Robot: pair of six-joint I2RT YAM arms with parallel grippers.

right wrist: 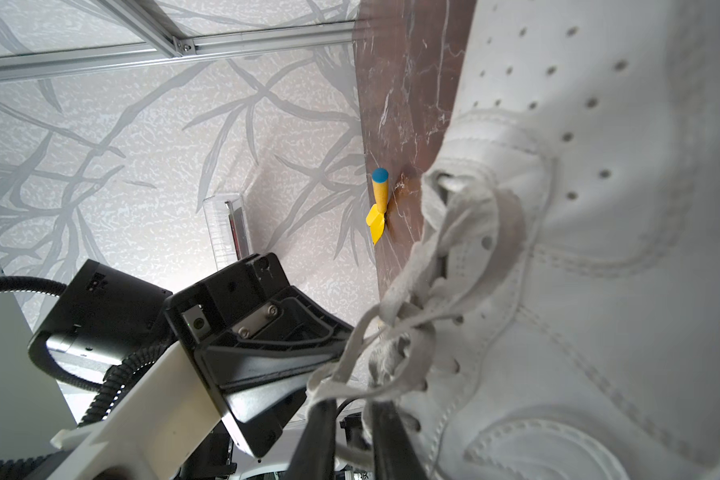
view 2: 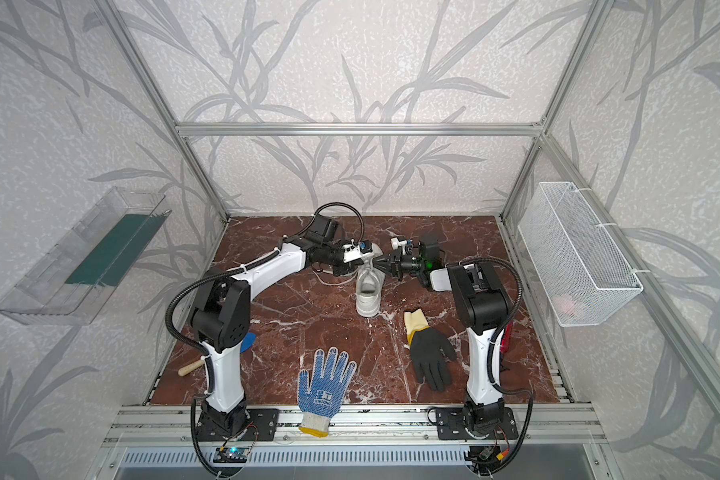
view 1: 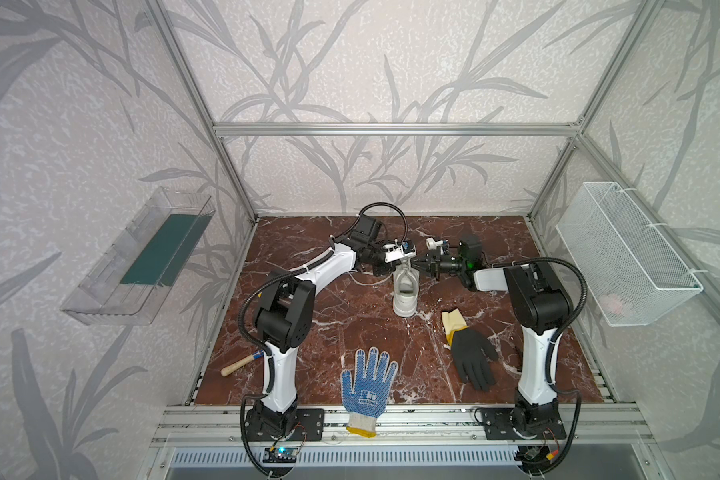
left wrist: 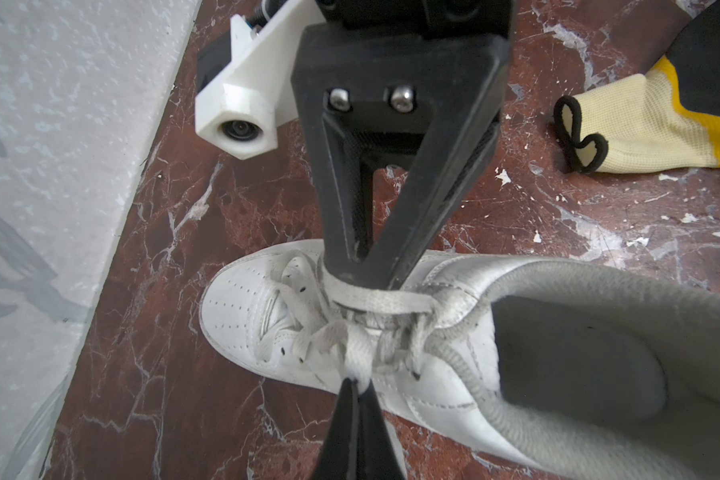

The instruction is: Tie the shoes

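Note:
The white shoe [view 1: 405,296] [view 2: 367,298] stands mid-table, toe toward the back wall, and both grippers meet over its laces. In the left wrist view my left gripper [left wrist: 356,384] is shut on a flat white lace [left wrist: 355,357] rising from the knot area of the shoe [left wrist: 233,307]. My right gripper [left wrist: 363,279] comes in from the opposite side, and another lace strand [left wrist: 387,300] lies across its tips. In the right wrist view its fingers [right wrist: 321,419] stand slightly apart, the strand [right wrist: 350,384] draped over the tips. The grippers [view 1: 403,268] [view 1: 417,263] nearly touch.
A black glove with yellow cuff [view 1: 470,353] lies right of the shoe, and a blue-dotted white glove [view 1: 368,382] lies at the front edge. A wooden-handled tool [view 1: 238,365] lies front left. A wire basket [view 1: 624,253] and a clear tray [view 1: 138,257] hang on the side walls.

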